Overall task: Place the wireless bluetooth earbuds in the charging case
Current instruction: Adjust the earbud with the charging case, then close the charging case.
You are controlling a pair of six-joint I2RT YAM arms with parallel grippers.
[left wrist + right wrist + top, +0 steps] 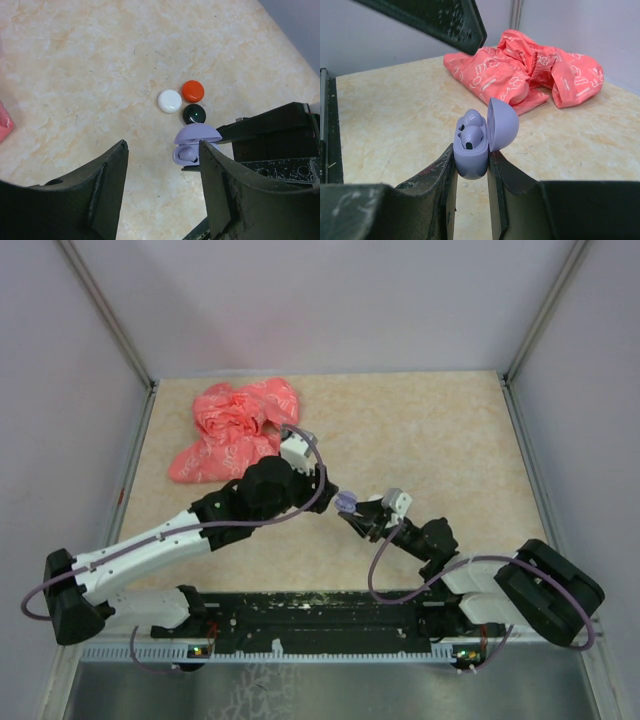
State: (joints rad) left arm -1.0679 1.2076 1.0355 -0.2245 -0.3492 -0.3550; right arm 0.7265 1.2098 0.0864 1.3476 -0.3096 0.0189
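Observation:
My right gripper (471,153) is shut on a pale purple charging case (471,159) and holds it upright above the table with its lid (502,124) hinged open. Two pale purple earbuds (471,131) sit in the case. The case also shows in the top view (346,503) and in the left wrist view (192,144). My left gripper (162,150) is open and empty, just left of the case, with its right finger (220,180) close beside it. No black, red or white buds are in view.
Three small round discs lie together on the table: white (169,101), red (192,91) and black (194,114), just beyond the case. A crumpled pink cloth (235,430) lies at the back left. Walls ring the table.

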